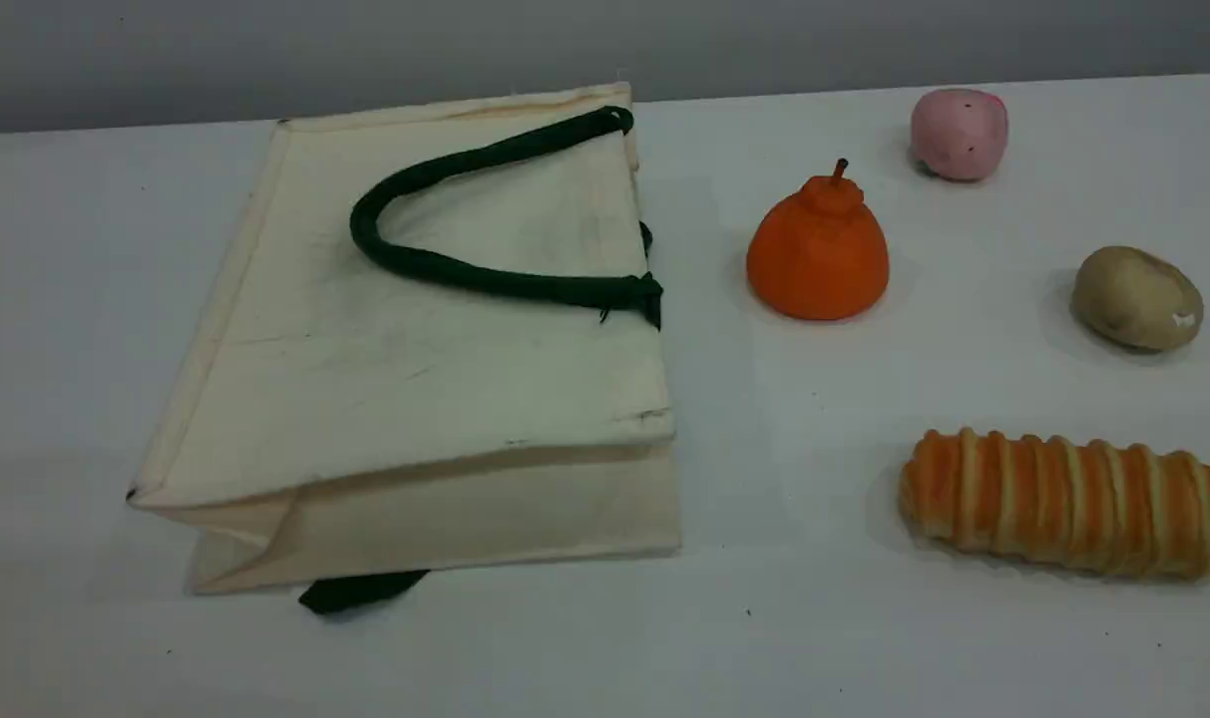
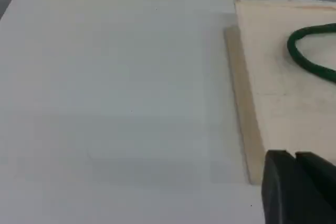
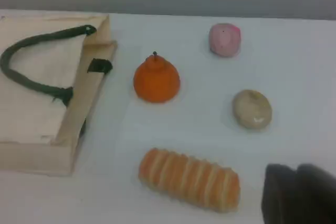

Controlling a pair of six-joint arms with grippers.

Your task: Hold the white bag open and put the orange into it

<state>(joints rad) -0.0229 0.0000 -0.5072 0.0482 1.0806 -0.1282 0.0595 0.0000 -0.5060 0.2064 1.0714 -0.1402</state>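
The white bag [image 1: 415, 379] lies flat on its side on the table's left half, mouth facing right, with a dark green rope handle [image 1: 445, 264] resting on its upper face. The orange [image 1: 817, 254] stands upright just right of the bag's mouth, apart from it. Neither arm shows in the scene view. My left gripper [image 2: 294, 156] hovers shut and empty above the bag's [image 2: 283, 77] left edge. My right gripper [image 3: 297, 169] is high over the table's right side, shut on nothing, with the orange [image 3: 156, 80] and the bag [image 3: 37, 87] below it.
A pink ball [image 1: 959, 133] sits at the back right. A brown potato [image 1: 1135, 297] lies right of the orange. A striped bread loaf [image 1: 1068, 502] lies at the front right. A green strap [image 1: 360, 590] pokes out under the bag's front edge.
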